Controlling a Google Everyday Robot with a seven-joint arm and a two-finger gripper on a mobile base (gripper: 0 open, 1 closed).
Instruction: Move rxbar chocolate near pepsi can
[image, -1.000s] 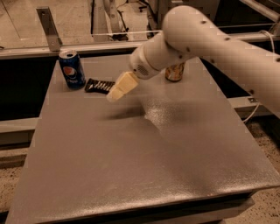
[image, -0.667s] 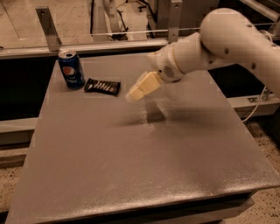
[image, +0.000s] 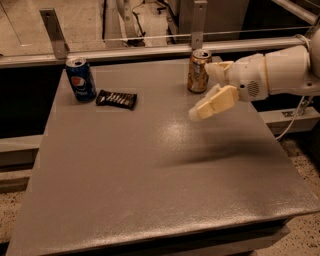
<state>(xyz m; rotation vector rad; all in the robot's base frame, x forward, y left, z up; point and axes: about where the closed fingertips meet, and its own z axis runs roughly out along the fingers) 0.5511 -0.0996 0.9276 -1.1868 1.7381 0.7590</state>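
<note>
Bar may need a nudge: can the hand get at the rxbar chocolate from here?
Probably yes. The hand hangs over the table's right side near the gold-orange can; the rxbar chocolate lies flat beside the pepsi can, with only bare tabletop between hand and bar.

Dim, warm light from above. Soft sheen across middle of worktop (image: 150, 190). Broad diffuse shadow beneath claw (image: 204, 107), hovering over right side of worktop. Brighter floor (image: 85, 20) behind far rail (image: 125, 51).
</note>
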